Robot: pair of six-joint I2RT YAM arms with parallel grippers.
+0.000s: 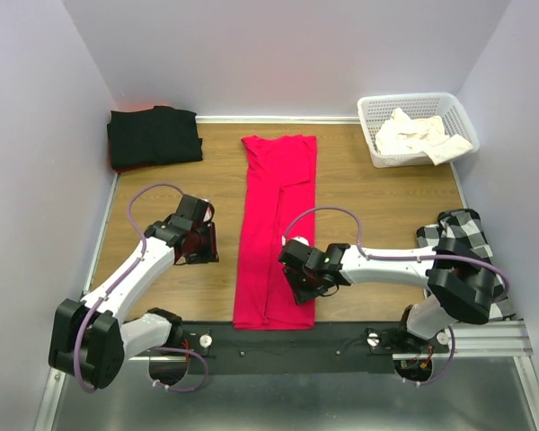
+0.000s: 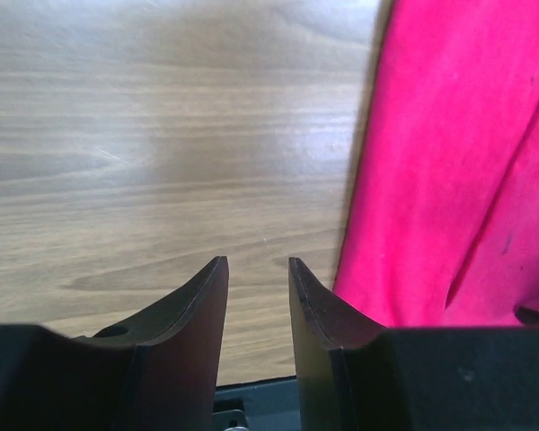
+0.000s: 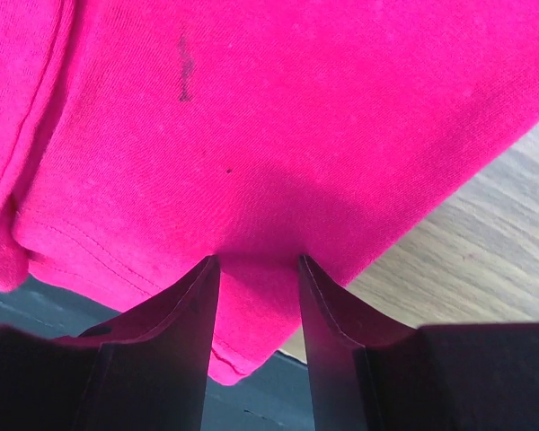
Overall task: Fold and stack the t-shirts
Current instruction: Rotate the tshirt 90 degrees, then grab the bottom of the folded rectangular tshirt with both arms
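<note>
Your right end effector (image 3: 259, 260), jaws apart, straddles the near hem of the bright crimson-red fabric t-shirt (image 1: 277, 215) stretched along the wooden worktop (image 1: 377, 206), the left end effector (image 2: 257, 260) released beside its left edge; better pinch both near corners evenly.

Light brown wood-grain tabletop (image 1: 386, 206), boxed in on three sides by plain pale lavender-white walls (image 1: 278, 45). White trim strip (image 1: 278, 118) along the back edge. Black strip (image 1: 287, 346) and aluminium rail (image 1: 485, 337) at the near edge, grey metal sheet (image 1: 296, 395) below. Soft even light, faint sheen on the wood.
</note>
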